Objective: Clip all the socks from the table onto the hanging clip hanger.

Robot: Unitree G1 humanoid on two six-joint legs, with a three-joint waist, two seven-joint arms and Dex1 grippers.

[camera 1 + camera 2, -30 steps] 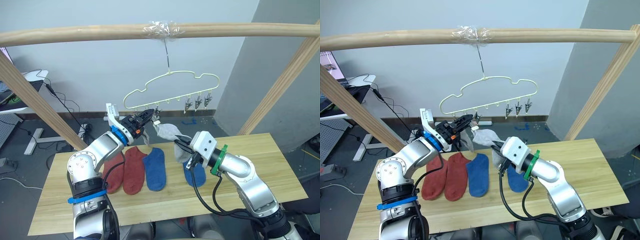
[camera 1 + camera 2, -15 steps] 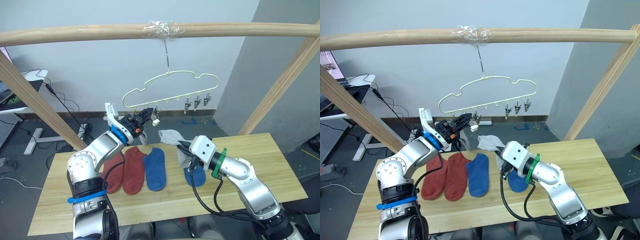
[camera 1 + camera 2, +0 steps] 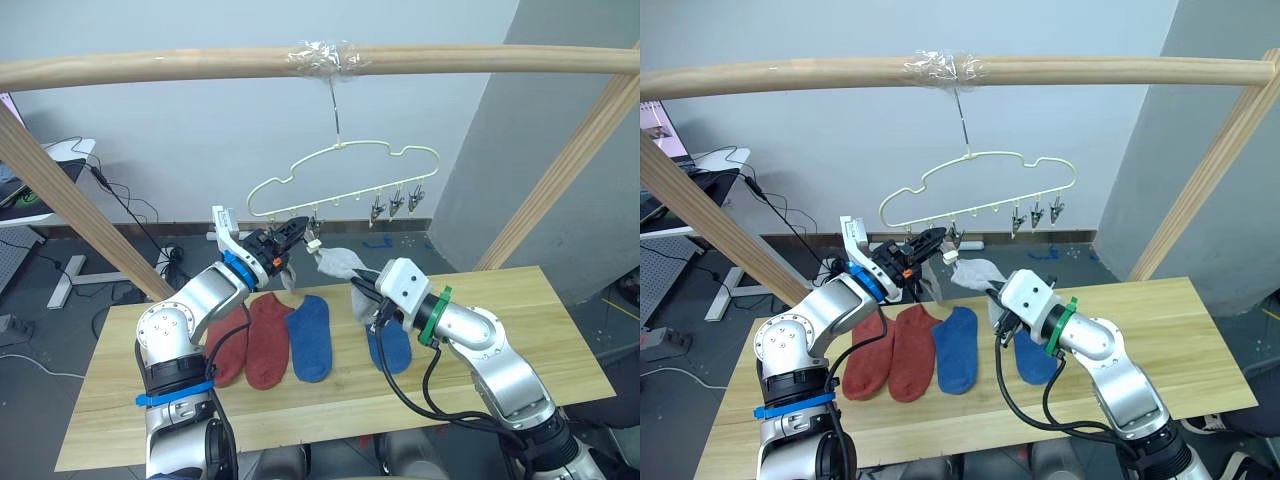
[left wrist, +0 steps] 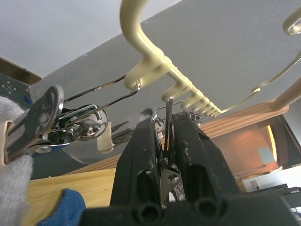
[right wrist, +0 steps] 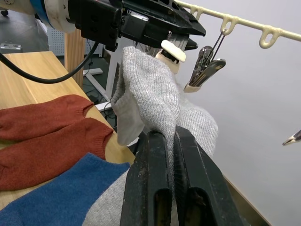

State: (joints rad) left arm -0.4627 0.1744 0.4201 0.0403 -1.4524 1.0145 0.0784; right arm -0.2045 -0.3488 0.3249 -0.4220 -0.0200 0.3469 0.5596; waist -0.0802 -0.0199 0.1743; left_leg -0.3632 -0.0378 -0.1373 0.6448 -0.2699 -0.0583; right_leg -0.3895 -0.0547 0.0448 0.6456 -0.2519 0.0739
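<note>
Evidently both arms raised, sock (image 5: 155,101) beside clip (image 4: 164,136).

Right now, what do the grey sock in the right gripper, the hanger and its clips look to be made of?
Grey sock: soft knit fabric, matte, with visible ribbing and limp folds. Hanger: smooth pale yellow-green rod, probably coated wire or plastic; the look leaves it open. Clips: shiny bare metal with cream tips, likely plastic.

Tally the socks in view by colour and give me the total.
Rust-red socks: 2, flat on the table
Blue socks: 2, flat on the table
Light grey socks: 2, one held up by the right gripper, one hanging by the left gripper
Total: 6 socks that can be made out
</note>
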